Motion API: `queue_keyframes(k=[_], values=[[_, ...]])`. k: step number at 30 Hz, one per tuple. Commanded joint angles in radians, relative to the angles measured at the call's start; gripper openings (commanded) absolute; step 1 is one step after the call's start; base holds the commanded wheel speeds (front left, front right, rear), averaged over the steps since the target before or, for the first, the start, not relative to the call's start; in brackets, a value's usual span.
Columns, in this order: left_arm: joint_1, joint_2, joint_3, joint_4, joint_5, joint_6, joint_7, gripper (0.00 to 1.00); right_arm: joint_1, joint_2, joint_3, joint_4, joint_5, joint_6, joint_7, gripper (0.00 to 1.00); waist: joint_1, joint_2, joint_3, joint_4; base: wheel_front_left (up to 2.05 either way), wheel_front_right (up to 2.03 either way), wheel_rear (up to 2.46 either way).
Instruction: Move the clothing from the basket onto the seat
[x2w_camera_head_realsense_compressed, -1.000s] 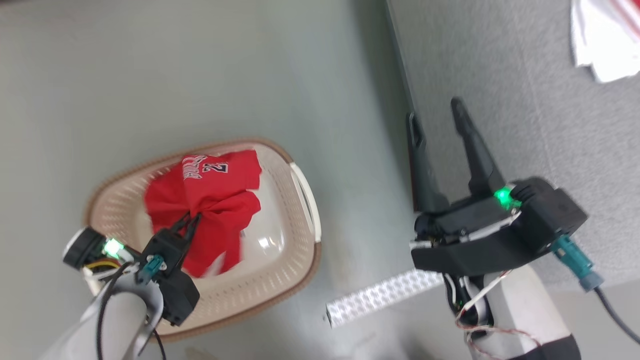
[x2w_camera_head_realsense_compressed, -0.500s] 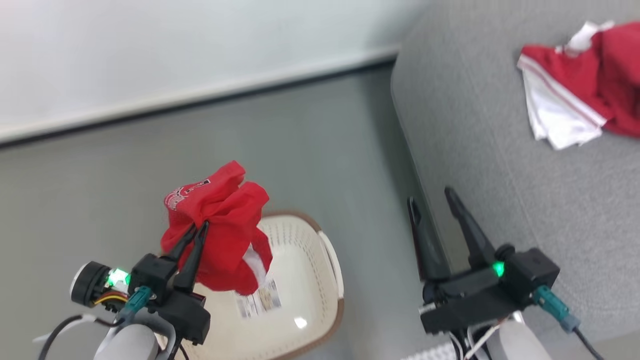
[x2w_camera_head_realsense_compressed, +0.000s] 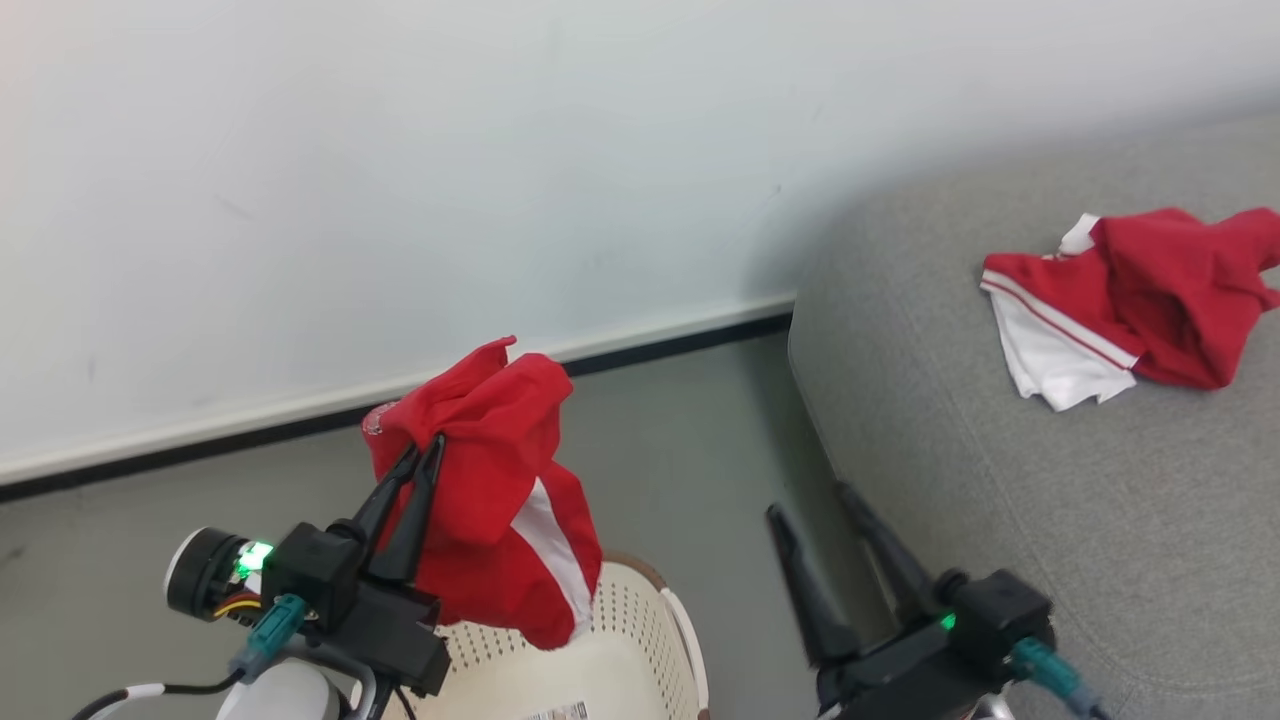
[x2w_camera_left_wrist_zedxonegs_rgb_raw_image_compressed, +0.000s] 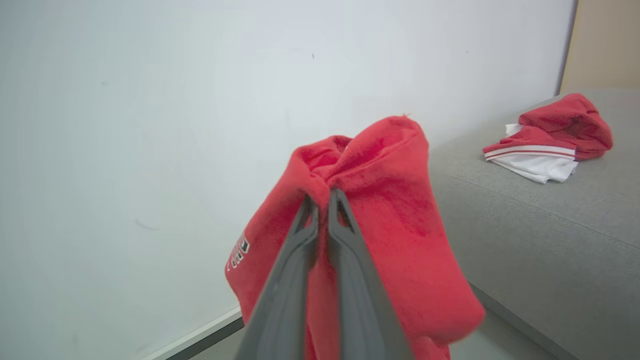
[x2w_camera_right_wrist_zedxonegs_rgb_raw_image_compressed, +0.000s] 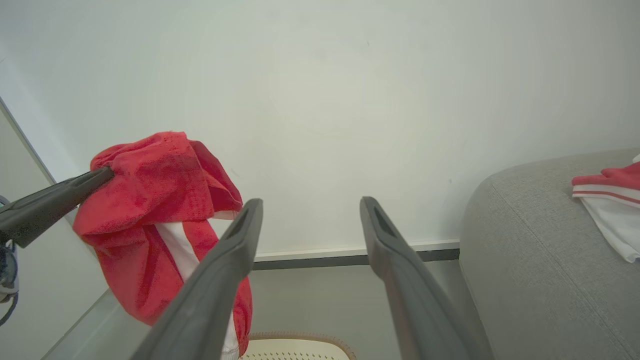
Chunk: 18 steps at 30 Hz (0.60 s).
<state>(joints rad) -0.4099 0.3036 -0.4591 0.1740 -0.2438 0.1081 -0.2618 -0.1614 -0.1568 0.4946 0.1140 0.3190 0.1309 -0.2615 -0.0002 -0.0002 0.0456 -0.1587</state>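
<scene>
- The left fingers (x2w_camera_left_wrist_zedxonegs_rgb_raw_image_compressed: 292, 275) are pressed together on a pinch of the red garment (x2w_camera_head_realsense_compressed: 490, 490), holding it in the air above the basket (x2w_camera_head_realsense_compressed: 650, 640).
- The right fingers (x2w_camera_right_wrist_zedxonegs_rgb_raw_image_compressed: 212, 290) stand spread apart and carry nothing, just beside the near edge of the seat (x2w_camera_head_realsense_compressed: 1000, 540).
- The basket is cream plastic with rows of small holes and a brown rim. A label (x2w_camera_head_realsense_compressed: 560, 712) shows inside it at the bottom of the head view. Most of its inside is cut off.
- The red garment looks fleecy, with a white band down one side and a small white print near its edge in the left wrist view. It is bunched over the fingertips and hangs below them in loose folds.
- By the look of it, it is light, soft and limp, and not fragile. It will likely sway and drape when carried and drop in a heap when let go. A gathered fold near the top, as it is held now, seems the best hold. The trailing hem could catch the basket rim.
- Grey floor (x2w_camera_head_realsense_compressed: 690, 440) lies between the basket and the seat, a grey woven sofa with a rounded corner, well apart from the held garment.
- Farther along the seat lies a crumpled heap (x2w_camera_head_realsense_compressed: 1120, 300), red cloth touching white cloth with red stripe trim.
- A pale wall (x2w_camera_head_realsense_compressed: 400, 200) stands behind it all.
</scene>
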Motion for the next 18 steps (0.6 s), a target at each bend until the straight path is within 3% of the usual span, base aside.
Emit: queue_keyframes(k=[1,12,18], values=[[0.016,-0.005,0.004,-0.007,0.01,-0.004,-0.005,0.0,0.011,-0.01,0.019,0.002,0.01,0.0,-0.004,1.0,0.0002,0.0002,-0.063,-0.009,0.0,0.0,0.0],[-0.043,-0.065,-0.028,-0.038,0.064,-0.099,-0.005,0.0,-0.081,-0.081,0.19,0.04,0.018,0.0,-0.004,1.0,0.0002,0.0002,-0.093,-0.025,0.0,0.0,0.0],[-0.07,-0.107,-0.079,-0.061,0.09,-0.149,-0.005,0.0,-0.107,-0.09,0.211,0.067,0.025,0.0,-0.004,1.0,0.0002,0.0002,-0.091,-0.028,0.0,0.0,0.0]])
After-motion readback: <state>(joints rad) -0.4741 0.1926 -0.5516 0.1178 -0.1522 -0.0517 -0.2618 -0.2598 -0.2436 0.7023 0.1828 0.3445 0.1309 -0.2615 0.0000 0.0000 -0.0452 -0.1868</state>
